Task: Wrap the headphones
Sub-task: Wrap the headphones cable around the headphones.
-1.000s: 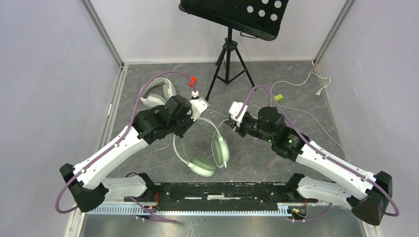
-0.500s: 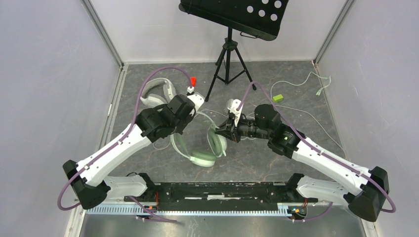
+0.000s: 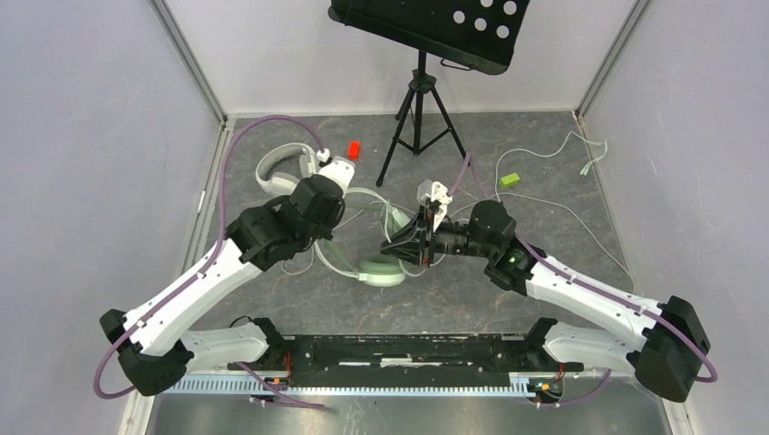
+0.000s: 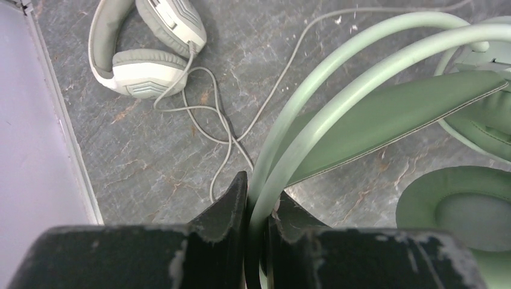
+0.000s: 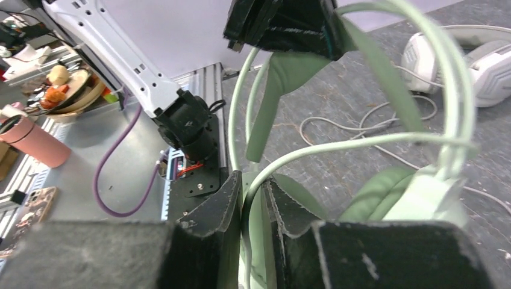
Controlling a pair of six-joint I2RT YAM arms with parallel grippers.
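1. The left gripper [image 4: 259,188] has its black jaws pressed together on the two thin hoop rods of the pale mint-green over-ear headset [image 4: 385,114], at the 6 o'clock end of the headband in the left wrist view.
2. The right gripper [image 5: 252,180] has its jaws a narrow slit apart. A thin pale green strand of the same headset runs through the slit, and I cannot tell whether it is pinched.
3. That headset spans the gap between the two grippers at mid-table. One round cushioned earcup [image 3: 381,272] shows at 6 o'clock of the hoop, just beside the right gripper's tips.
4. The white-grey plastic headset with chevron-marked earcups [image 3: 283,172] lies on the grey marbled table [image 3: 562,272] at 10 o'clock of the mint one. Its thin pale cable [image 4: 220,129] is looped loosely beside it.
5. Further out from the mint headset are a small red block [image 3: 354,149] at 12 o'clock, a black tripod stand [image 3: 419,113] at 1 o'clock and a small lime-green block [image 3: 510,179] at 2 o'clock.
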